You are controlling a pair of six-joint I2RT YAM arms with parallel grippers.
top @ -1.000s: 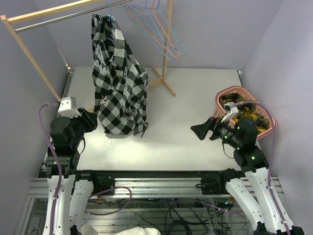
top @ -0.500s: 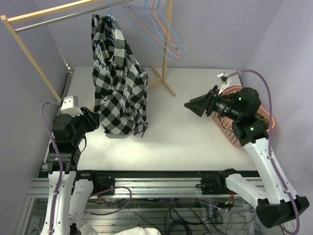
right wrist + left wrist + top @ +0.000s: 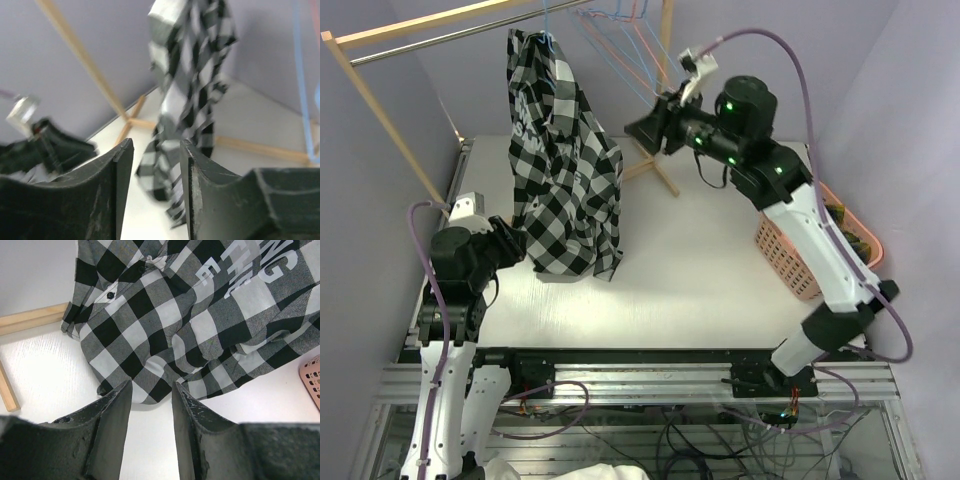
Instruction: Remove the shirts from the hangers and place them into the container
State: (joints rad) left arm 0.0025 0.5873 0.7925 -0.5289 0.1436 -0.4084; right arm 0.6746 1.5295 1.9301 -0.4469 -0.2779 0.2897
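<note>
Right hand (image 3: 638, 130) risen, checked fabric shirt (image 3: 560, 170) hanging

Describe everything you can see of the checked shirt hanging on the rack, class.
The checked shirt is black-and-white, of woven-looking fabric, with a buttoned front and white lettering printed across it. It hangs bunched and creased from a light blue wire hanger on the wooden rack. It drapes down so that its lower hem seems to reach the white table. The left gripper sits open just short of that hem, not touching it.
</note>
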